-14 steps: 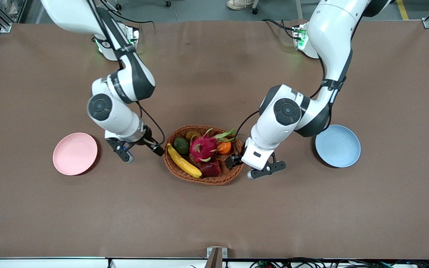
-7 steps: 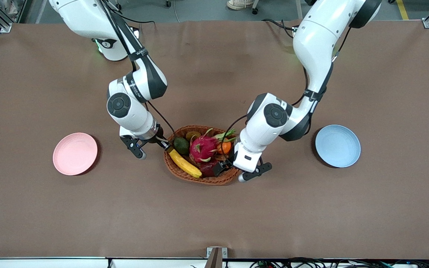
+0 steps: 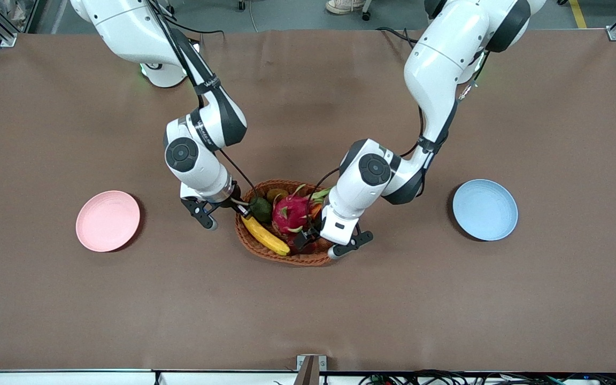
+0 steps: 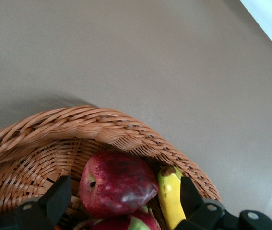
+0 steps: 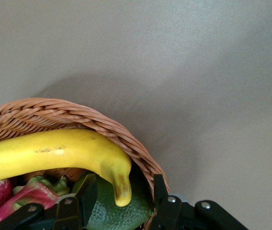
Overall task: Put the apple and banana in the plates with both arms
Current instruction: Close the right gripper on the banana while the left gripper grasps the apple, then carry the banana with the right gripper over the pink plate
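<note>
Reaching down from both ends of the bench (image 3: 308, 310), the two arms meet at the wicker basket (image 3: 286, 259) in the middle. The right end effector (image 3: 244, 212) is at the banana's (image 3: 265, 237) yellow-green tip, at the basket's rim toward the right arm's end; in the right wrist view its fingers (image 5: 87, 194) stand partly open on either side of that tip (image 5: 121, 188), not visibly clamped on it. The left end effector (image 3: 303, 239) is down in the basket with its fingers (image 4: 59, 199) spread wide around the dark red apple (image 4: 116, 184), one finger at the banana's outer side, neither pressing the fruit. A pink dragon fruit (image 3: 291, 212), a dark green fruit (image 3: 260, 208) and a bit of orange also lie in the basket. The pink plate (image 3: 107, 220) sits well apart toward the right arm's end, the blue plate (image 3: 484, 209) toward the left arm's end; both hold nothing.
</note>
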